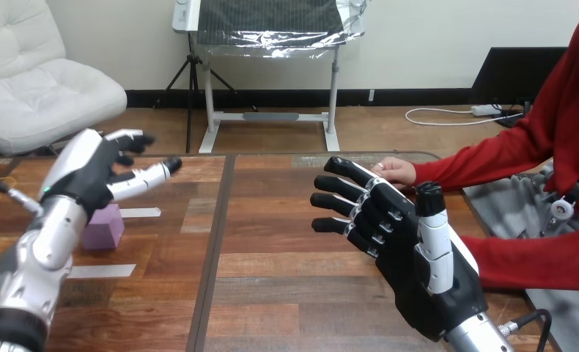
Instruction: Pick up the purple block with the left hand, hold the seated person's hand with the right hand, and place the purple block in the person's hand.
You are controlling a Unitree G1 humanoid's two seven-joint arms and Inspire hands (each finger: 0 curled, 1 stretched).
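A purple block (104,226) rests on the wooden table (286,293) at the left, partly hidden behind my left arm. My left hand (96,172) hovers above and slightly beyond it, open, fingers spread and pointing right. My right hand (404,242) is raised over the table's right half, open, palm turned sideways, fingers stretched toward the left. The person's hand (395,171) lies flat on the table just beyond my right hand's fingertips, at the end of a red sleeve; I cannot tell whether they touch.
Two strips of pale tape (100,270) lie on the table near the block. The table's far edge (301,155) runs just behind the person's hand. The person's other red-sleeved forearm (536,257) lies at the right edge.
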